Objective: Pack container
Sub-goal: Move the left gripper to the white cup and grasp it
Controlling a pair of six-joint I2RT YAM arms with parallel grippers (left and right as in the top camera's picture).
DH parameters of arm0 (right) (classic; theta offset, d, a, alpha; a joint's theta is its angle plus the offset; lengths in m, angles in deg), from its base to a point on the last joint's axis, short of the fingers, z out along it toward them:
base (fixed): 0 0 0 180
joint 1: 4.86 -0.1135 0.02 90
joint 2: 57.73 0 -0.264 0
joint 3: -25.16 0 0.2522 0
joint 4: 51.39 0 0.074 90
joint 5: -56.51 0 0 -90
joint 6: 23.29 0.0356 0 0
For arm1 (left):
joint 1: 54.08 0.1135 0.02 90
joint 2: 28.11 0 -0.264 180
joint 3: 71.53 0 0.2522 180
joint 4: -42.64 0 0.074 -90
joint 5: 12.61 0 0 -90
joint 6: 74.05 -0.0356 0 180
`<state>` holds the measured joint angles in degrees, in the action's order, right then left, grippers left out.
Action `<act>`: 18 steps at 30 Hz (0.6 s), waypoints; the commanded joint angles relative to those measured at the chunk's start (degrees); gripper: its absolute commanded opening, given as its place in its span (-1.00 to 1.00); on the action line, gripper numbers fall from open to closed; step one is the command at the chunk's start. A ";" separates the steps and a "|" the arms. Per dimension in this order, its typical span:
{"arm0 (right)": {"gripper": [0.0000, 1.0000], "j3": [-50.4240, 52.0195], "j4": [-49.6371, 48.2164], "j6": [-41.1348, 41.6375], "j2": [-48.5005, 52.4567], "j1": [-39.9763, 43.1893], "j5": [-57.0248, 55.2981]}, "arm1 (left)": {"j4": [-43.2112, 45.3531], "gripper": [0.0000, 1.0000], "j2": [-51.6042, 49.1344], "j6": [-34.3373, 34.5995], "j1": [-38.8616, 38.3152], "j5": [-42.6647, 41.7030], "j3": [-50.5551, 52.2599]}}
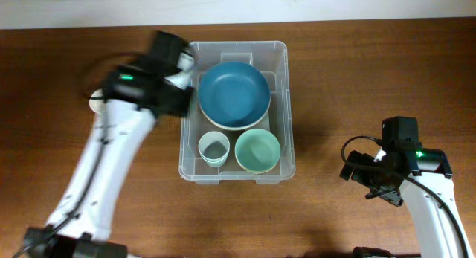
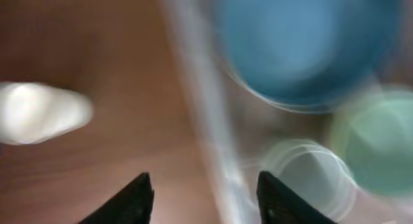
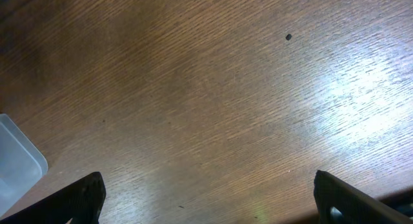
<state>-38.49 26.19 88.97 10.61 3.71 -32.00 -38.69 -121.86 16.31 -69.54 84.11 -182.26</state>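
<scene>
The clear container stands at the table's middle. Inside it are a large blue bowl, a small clear cup and a mint green bowl. My left gripper hovers over the container's left wall near its back corner. In the blurred left wrist view my open, empty fingers straddle that wall, with the blue bowl, the cup and the green bowl beyond. My right gripper is open and empty over bare wood, right of the container; a container corner shows in the right wrist view.
The table is dark brown wood. A blurred white object on the table shows at the left of the left wrist view. A small dark speck lies on the wood in the right wrist view.
</scene>
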 commanded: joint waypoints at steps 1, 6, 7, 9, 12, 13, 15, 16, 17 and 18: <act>0.98 0.17 0.02 0.02 -0.04 -0.17 -0.72 | 4.94 0.25 1.18 0.50 11.65 3.34 -1.36; 0.97 0.17 0.00 0.02 -0.04 -0.17 -0.72 | 12.83 0.49 -5.42 0.44 23.69 -1.25 -1.36; 0.97 0.17 0.00 0.04 -0.04 -0.17 -0.72 | 13.60 0.50 -6.75 0.44 24.46 -2.27 -1.36; 0.97 0.17 -0.02 0.04 -0.04 -0.17 -0.72 | 15.45 0.50 -11.45 0.42 25.38 -3.08 -1.36; 0.97 0.17 0.00 0.04 -0.04 -0.17 -0.72 | 16.61 0.50 -16.09 0.02 25.35 -3.13 -1.36; 0.97 0.17 -0.02 0.04 -0.04 -0.17 -0.72 | 16.72 0.50 -18.18 0.02 25.24 -3.17 -1.36; 0.99 0.17 -0.15 0.04 -0.04 -0.17 -0.72 | 16.70 0.52 -21.24 -0.22 25.22 -4.50 -1.36; 0.97 0.17 -0.20 0.04 -0.04 -0.17 -0.72 | 16.79 0.52 -22.97 -0.20 25.22 -4.87 -1.36; 0.97 0.17 -0.17 0.04 -0.04 -0.17 -0.72 | 17.16 0.53 -25.29 -0.17 25.22 -4.85 -1.36; 0.97 0.17 -0.17 0.02 -0.04 -0.17 -0.72 | 17.53 0.52 -26.47 -0.17 25.22 -4.83 -1.36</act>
<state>-38.49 26.12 88.99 10.61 3.71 -32.00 -21.92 -144.92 16.60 -44.25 80.79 -183.24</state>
